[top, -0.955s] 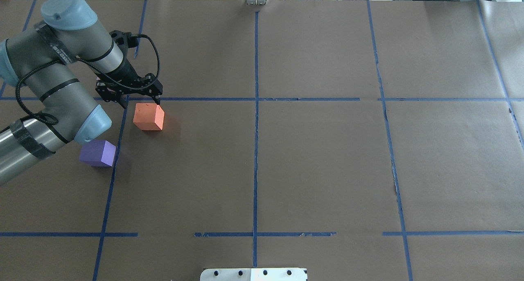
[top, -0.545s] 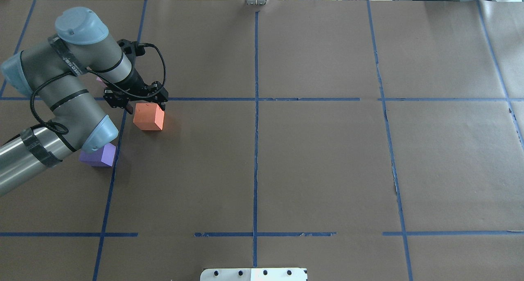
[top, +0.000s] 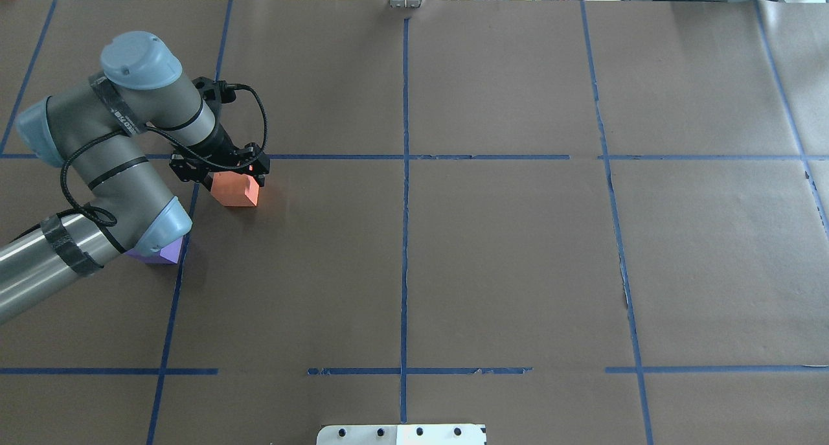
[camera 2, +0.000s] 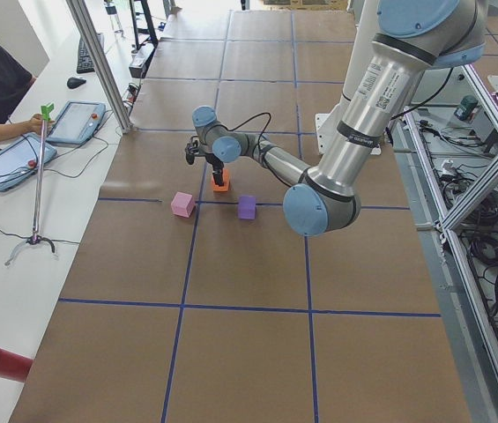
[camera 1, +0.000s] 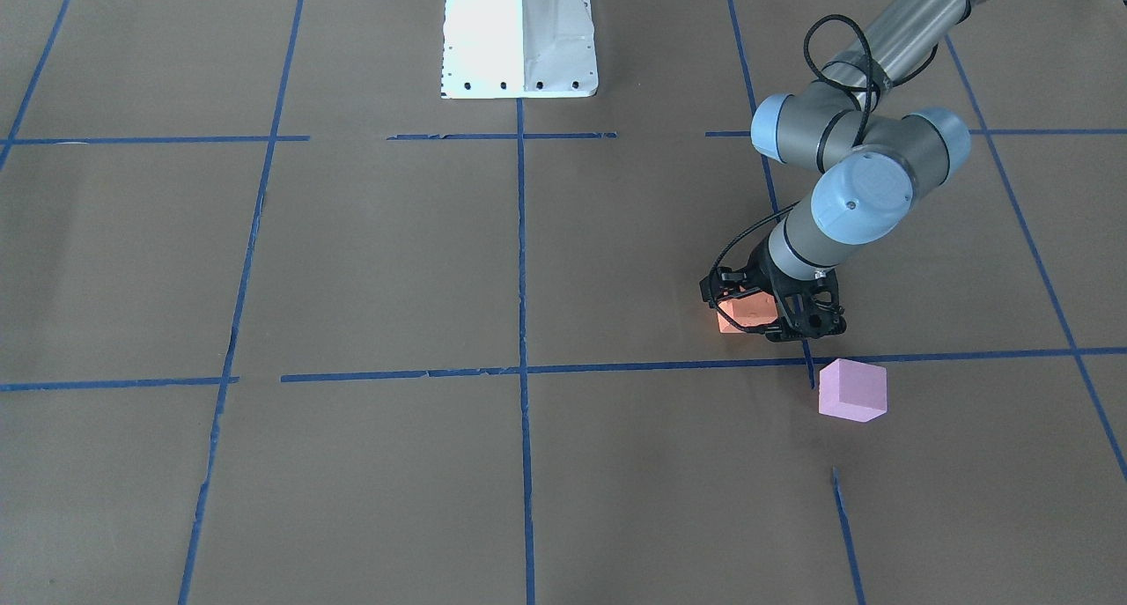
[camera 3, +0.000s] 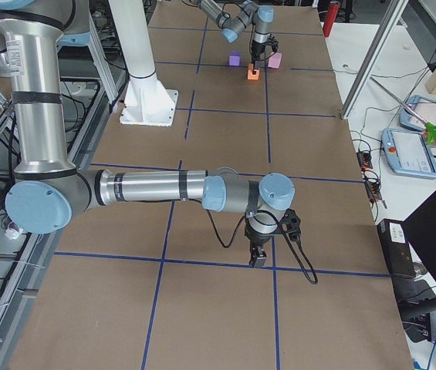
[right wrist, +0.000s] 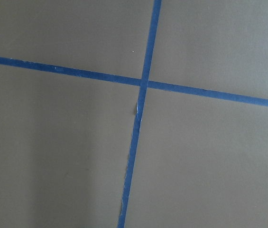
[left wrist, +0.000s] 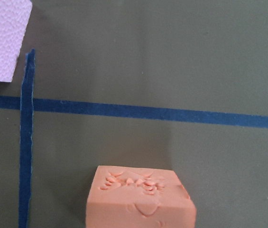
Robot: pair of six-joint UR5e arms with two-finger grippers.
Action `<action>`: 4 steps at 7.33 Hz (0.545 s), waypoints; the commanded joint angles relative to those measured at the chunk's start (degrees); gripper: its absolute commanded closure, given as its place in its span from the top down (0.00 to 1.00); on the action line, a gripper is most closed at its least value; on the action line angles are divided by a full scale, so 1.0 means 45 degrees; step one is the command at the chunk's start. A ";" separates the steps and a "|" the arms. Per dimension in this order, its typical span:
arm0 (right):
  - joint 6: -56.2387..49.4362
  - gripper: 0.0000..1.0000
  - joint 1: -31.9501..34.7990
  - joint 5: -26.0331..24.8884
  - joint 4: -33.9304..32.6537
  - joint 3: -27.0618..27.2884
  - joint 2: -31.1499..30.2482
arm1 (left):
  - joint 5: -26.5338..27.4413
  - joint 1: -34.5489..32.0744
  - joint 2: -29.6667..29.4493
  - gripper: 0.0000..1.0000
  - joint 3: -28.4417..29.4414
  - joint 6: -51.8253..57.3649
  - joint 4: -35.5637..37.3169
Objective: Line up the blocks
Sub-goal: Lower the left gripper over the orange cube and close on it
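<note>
**Brown-papered bench (camera 1: 352,261): left claw (camera 1: 770,313) straddles orange block (camera 1: 740,314)**

Front view: blue tape (camera 1: 519,235) grids the paper. The left claw points down, spread wide, with one finger on either side of the orange block. I cannot tell whether the fingers touch it. The block sits on the bench toward the robot's left end. The pink block (camera 1: 851,390) lies near it, just across a tape line toward the operators' edge, apart from both claw and orange block. The white base (camera 1: 518,37) stands at the robot's edge.

Overhead: the claw covers the orange block's far side. The purple block (top: 167,254) peeks from under the left arm (top: 116,140), nearer the robot's edge.

Left view: all three blocks show, none touching. Pink and purple lie side by side across the bench, with orange beyond them, farther from the left end.

Right view: the right claw (camera 3: 258,258) points down, high over paper by a tape crossing toward the right end. I cannot tell whether it is wide or narrow.

Left wrist: the orange block is low and central, its top dented. A pink corner shows at upper left, past a tape line.

Right wrist: paper and a tape crossing.
</note>
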 commanded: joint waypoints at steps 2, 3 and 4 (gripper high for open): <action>-0.0019 1.00 0.0000 0.0000 0.0000 -0.0012 0.0000 | 0.0251 0.0063 0.0014 1.00 0.0325 -0.0088 -0.0609; -0.0019 1.00 0.0000 0.0000 0.0000 0.0007 0.0000 | 0.0272 0.0063 -0.0006 1.00 0.0403 -0.0108 -0.0747; 0.0000 1.00 0.0000 0.0000 0.0000 -0.0012 0.0000 | 0.0272 0.0063 0.0014 1.00 0.0423 -0.0108 -0.0787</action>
